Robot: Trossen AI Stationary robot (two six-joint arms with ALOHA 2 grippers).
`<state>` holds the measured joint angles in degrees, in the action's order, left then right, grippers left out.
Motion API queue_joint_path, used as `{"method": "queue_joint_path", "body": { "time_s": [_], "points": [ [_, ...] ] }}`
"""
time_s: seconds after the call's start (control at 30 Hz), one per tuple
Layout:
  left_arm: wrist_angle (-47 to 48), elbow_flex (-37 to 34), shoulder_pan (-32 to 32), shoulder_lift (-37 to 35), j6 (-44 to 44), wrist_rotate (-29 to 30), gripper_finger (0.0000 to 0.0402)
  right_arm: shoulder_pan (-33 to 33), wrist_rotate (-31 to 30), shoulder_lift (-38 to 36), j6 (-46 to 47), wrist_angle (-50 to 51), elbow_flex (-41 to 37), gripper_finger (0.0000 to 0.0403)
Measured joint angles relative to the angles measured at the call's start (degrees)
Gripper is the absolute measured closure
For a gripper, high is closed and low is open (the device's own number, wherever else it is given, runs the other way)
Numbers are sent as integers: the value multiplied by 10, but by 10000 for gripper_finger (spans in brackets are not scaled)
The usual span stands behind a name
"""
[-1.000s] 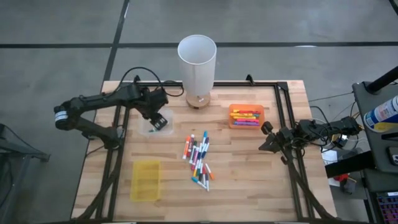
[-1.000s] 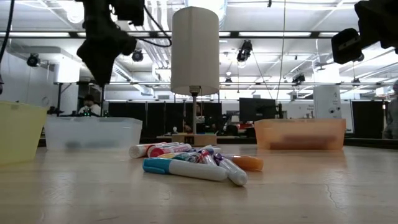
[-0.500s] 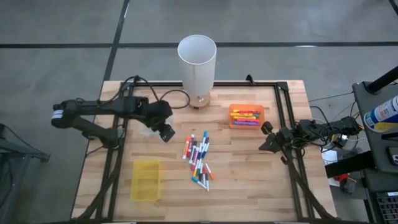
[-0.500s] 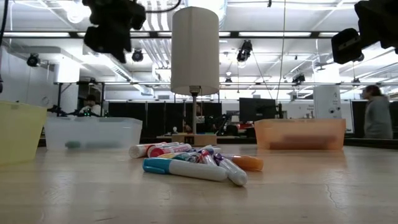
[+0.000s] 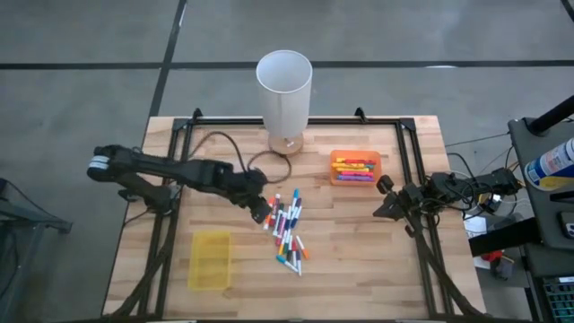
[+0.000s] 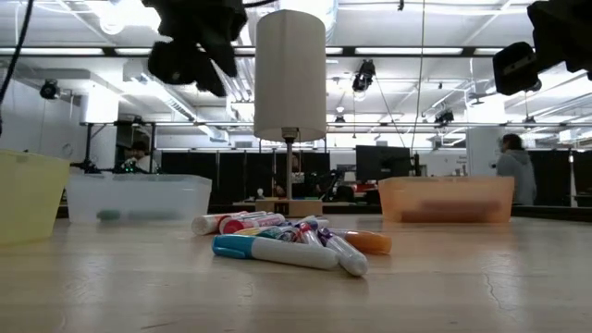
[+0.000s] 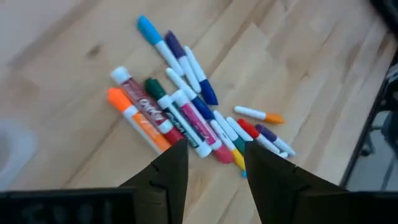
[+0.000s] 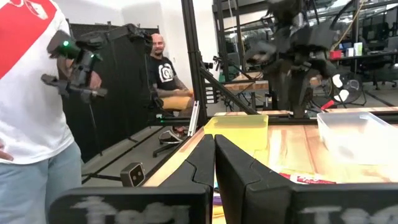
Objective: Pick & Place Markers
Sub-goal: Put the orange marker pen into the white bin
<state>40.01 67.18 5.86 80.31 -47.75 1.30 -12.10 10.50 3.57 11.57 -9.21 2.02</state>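
Note:
Several markers (image 5: 287,229) in mixed colours lie in a loose pile at the middle of the table, also seen in the low view (image 6: 287,242) and in the left wrist view (image 7: 186,118). My left gripper (image 5: 262,213) hangs open above the pile's left edge, slanting down toward it (image 7: 214,165), and touches nothing. In the low view it stands high above the table (image 6: 194,51). My right gripper (image 5: 382,199) waits shut near the table's right edge (image 8: 214,168), pointing toward the table's left. More markers lie in the orange tray (image 5: 354,168).
A tall white cylinder on a wooden base (image 5: 284,85) stands at the far middle. A yellow tray (image 5: 210,260) sits near left. A clear tray (image 6: 139,197) stands behind the left arm's reach. People stand in the room beyond the table (image 8: 31,93).
My left gripper has swung from over the clear tray toward the table's right and a little toward its near edge. It now hangs over the left side of the marker pile. It has turned as it went and has stayed open. The markers have not moved.

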Motion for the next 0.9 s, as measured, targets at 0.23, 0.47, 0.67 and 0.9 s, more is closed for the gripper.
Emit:
{"method": "queue_joint_path", "body": {
  "time_s": [0.23, 0.47, 0.67, 0.9],
  "points": [
    [-3, 0, 3, 87, -45, -1, 253, 0, 0, 0, 0, 0, 0, 394],
    [-3, 0, 3, 155, -31, 15, 253, 0, 0, 0, 0, 0, 0, 394],
    [-5, 0, 3, 190, -76, 33, 253, 0, 0, 0, 0, 0, 0, 394],
    [-25, 0, 3, 226, -95, 37, 253, 0, 0, 0, 0, 0, 0, 394]
  ]
}}
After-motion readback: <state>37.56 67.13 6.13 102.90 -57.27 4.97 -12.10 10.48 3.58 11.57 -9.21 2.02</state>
